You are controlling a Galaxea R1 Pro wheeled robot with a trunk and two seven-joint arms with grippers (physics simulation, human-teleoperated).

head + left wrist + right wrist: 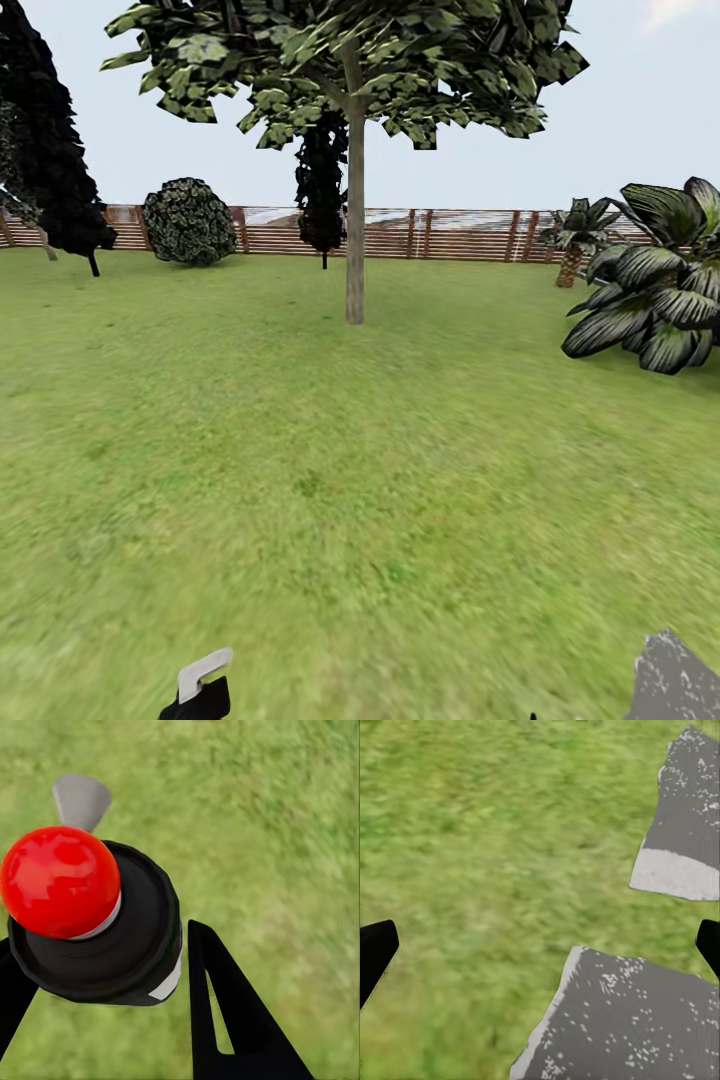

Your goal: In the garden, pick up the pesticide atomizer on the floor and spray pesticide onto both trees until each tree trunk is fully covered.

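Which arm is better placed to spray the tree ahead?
Left, I think: the left gripper is shut on the pesticide atomizer, facing the tree trunk. The right gripper is open over grass.

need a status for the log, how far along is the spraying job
Done: the pesticide atomizer is off the grass, held between the left gripper fingers. In hand: the robot faces a tree standing well ahead across the lawn. Left: its trunk looks bare of white specks from here, so spraying remains. A second such tree isn't visible.

Atomizer (94,919) red-capped, black-bodied, between end-effector fingers; tree (354,180) upright on lawn (300,480)
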